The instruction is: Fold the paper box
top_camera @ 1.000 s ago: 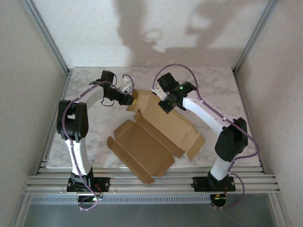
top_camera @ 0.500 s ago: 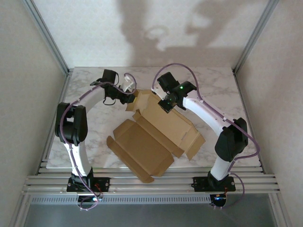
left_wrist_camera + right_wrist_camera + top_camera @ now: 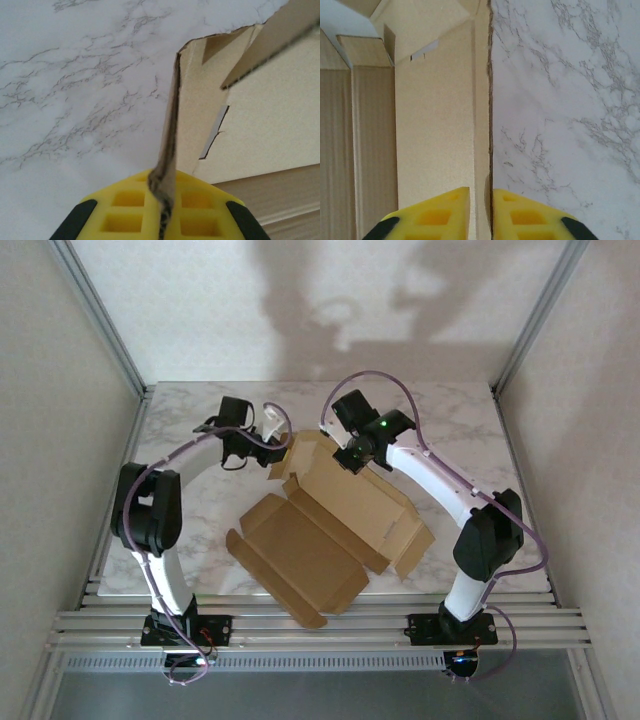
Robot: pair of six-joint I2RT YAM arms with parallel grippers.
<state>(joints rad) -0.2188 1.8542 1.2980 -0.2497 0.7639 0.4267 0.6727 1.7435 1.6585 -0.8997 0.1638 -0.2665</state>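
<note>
Pinching paper box [image 3: 330,530] flap, left pincer [image 3: 162,202]

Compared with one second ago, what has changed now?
The left pincer shifted slightly toward the paper box and closed on its upright corner flap. The right pincer stayed astride the paper box's far edge, and the paper box itself did not move.
</note>
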